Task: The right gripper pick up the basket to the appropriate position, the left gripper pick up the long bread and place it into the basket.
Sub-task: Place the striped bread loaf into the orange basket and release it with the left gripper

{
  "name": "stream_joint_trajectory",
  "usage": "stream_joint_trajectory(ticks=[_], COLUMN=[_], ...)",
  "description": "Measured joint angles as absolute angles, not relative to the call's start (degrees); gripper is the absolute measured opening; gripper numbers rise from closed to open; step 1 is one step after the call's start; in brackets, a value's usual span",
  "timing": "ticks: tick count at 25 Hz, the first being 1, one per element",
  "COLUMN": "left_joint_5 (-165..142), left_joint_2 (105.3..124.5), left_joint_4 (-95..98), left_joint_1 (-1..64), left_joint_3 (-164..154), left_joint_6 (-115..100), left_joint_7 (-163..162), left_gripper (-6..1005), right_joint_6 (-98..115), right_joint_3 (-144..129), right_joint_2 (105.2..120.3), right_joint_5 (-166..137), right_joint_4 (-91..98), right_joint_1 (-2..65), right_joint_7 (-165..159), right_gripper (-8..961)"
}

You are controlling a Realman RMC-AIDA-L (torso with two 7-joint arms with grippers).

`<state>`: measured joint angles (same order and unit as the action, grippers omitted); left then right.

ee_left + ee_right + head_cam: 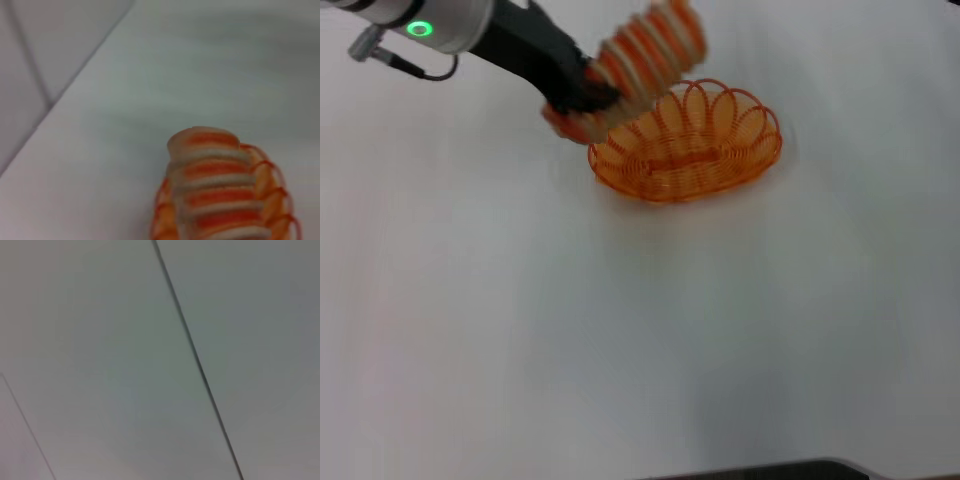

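Head view: left gripper (588, 98) clamped on the long bread (645, 52) near its lower end, loaf tilted above the basket's (686, 145) left rim; basket sits on the white worktop (620, 330) toward the far edge. Left wrist view: bread (212, 185) over the basket (280, 200). Right wrist view: only pale panels; right gripper unseen.

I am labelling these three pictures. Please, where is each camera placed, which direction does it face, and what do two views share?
Head view: on the robot's head, facing forward and down at the white table; the left gripper grips the long bread by the basket.
Left wrist view: on the left arm, facing bread and basket; no fingers visible.
Right wrist view: only pale surface with seams.
Shared: bread and basket, head and left wrist.
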<state>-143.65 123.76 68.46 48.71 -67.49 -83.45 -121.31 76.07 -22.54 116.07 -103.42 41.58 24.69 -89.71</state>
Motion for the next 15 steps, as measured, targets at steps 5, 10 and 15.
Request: stream_joint_trajectory(ticks=[5,10,15], left_joint_5=[-141.16,-140.94,-140.77], left_joint_2=[123.92,124.12,124.42], left_joint_4=[68.19,65.63,63.12], left_joint_1=[49.6,49.99,50.24], left_joint_3=[-71.82,-77.74,-80.36], left_joint_6=[-83.83,-78.48,-74.18], left_joint_7=[-116.18,-115.57,-116.09], left_gripper=[298,267,238], right_joint_6=[76.67,76.89,77.48], right_joint_3=[-23.64,-23.71,-23.75], right_joint_2=[115.82,115.82,115.9], right_joint_5=[-103.45,-103.45,-103.45], right_joint_4=[41.49,41.08,41.04], right_joint_1=[24.24,24.11,24.04], right_joint_7=[-89.61,-89.36,-89.32], right_gripper=[936,936,936])
